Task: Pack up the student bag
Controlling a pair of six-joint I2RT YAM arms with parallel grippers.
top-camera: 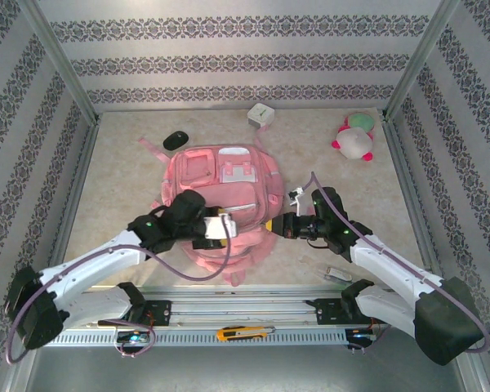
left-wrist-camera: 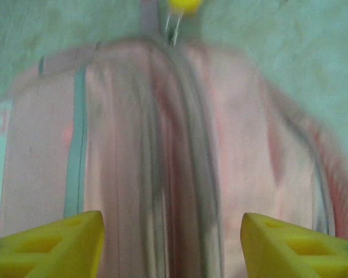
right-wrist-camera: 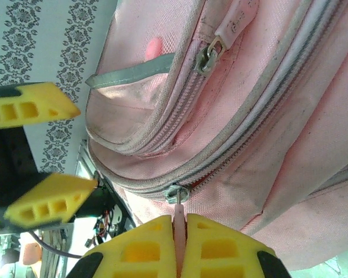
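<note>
The pink student bag [top-camera: 220, 192] lies flat in the middle of the table, front pockets up. My right gripper [top-camera: 275, 227] is at its near right edge, shut on the pink pull tab [right-wrist-camera: 179, 215] of a long zipper, just below the metal slider [right-wrist-camera: 177, 194]. In the right wrist view the yellow fingertips [right-wrist-camera: 211, 243] pinch the tab between them. My left gripper [top-camera: 227, 229] hovers over the bag's near edge, open, with the bag's zipper seam [left-wrist-camera: 180, 162] blurred beyond its spread fingers [left-wrist-camera: 58, 246]. Nothing lies between them.
A black oval object [top-camera: 175, 140] and a white box [top-camera: 261, 116] sit behind the bag. A pink-white-green plush toy [top-camera: 355, 137] lies at the back right. A small silvery item [top-camera: 336, 273] rests near the right arm, and an orange utility knife [top-camera: 243, 332] is on the front rail.
</note>
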